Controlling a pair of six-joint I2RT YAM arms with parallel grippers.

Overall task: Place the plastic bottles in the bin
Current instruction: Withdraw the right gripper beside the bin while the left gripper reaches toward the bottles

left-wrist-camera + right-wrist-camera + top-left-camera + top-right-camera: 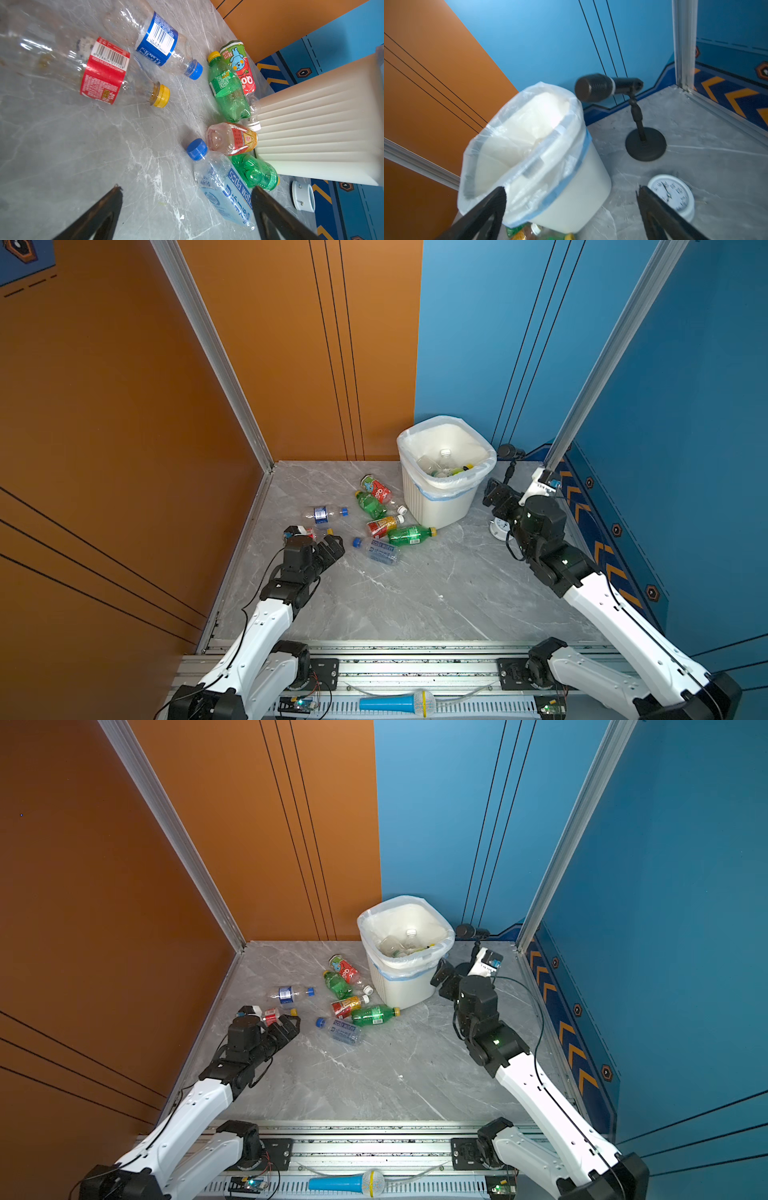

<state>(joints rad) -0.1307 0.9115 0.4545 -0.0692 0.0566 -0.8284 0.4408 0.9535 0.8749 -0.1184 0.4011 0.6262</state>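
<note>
Lying flat, soda water bottle, blue cap pointing away from bin

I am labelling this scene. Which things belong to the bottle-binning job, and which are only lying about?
Job:
- the bin
- bottles inside it
- loose bottles on the table

Lying about:
- white clock
- black microphone on its stand
- blue cone

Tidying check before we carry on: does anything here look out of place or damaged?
Two non-bottles stand out: a white alarm clock and a black microphone sit on the table beside the bin. The soda water bottle looks dented. Nothing appears spilled.
</note>
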